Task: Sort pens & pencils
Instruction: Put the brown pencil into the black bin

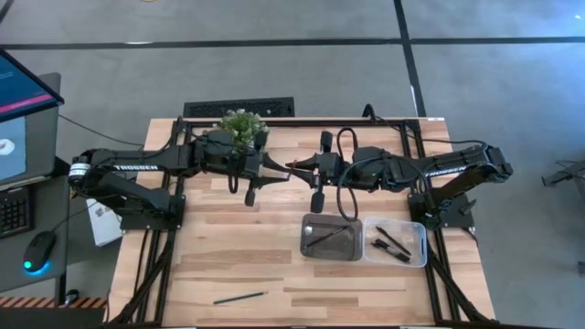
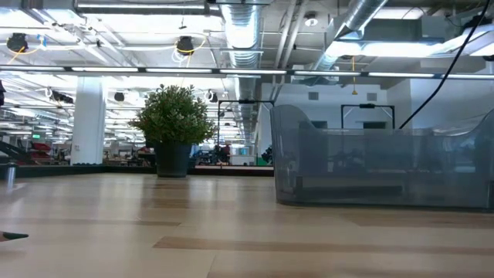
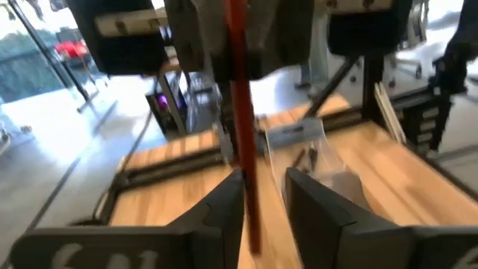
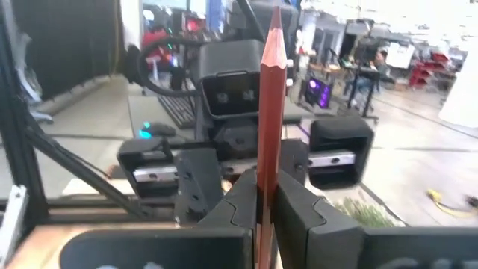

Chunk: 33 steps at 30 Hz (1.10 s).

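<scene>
While both arms meet above the wooden worktop (image 1: 228,256) | right gripper (image 4: 263,196) pinches a slim red pencil (image 4: 269,112) | left gripper (image 3: 263,196) spread around it | plastic tray (image 1: 331,237)

Red pencil (image 4: 269,112) upright between facing hands.

Left arm: extended toward the middle, claw (image 1: 281,170) held raised and open, fingers (image 3: 224,202) parted. Right arm: extended inward to meet it, claw (image 1: 298,170) held tip to tip with the left, fingers (image 4: 243,196) closed on a red pencil (image 4: 269,112).
</scene>
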Available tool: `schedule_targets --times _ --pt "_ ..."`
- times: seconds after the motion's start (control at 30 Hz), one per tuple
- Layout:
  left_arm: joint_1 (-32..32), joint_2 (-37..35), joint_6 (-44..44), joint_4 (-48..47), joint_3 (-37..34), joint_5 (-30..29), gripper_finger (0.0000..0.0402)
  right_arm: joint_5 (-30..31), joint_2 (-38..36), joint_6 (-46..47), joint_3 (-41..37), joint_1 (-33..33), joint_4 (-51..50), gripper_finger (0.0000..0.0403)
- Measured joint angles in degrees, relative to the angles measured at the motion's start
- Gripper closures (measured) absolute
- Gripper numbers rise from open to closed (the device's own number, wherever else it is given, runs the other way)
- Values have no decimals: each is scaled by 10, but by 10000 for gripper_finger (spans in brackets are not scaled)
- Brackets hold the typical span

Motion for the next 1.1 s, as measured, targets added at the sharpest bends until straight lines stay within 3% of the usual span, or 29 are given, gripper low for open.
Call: schedule_targets --times 0.2,0.37,0.73,1.1 --pt "0 -4 19 -117 0 -25 297 23 0 28 0 0 -92 358" --pt "0 -4 17 -213 0 -61 297 18 0 125 0 6 -247 356" --pt "0 -3 -23 -346 0 -115 297 -135 3 301 0 54 -463 356" --pt "0 -3 -72 -415 0 -116 297 -203 99 330 1 82 -504 356"
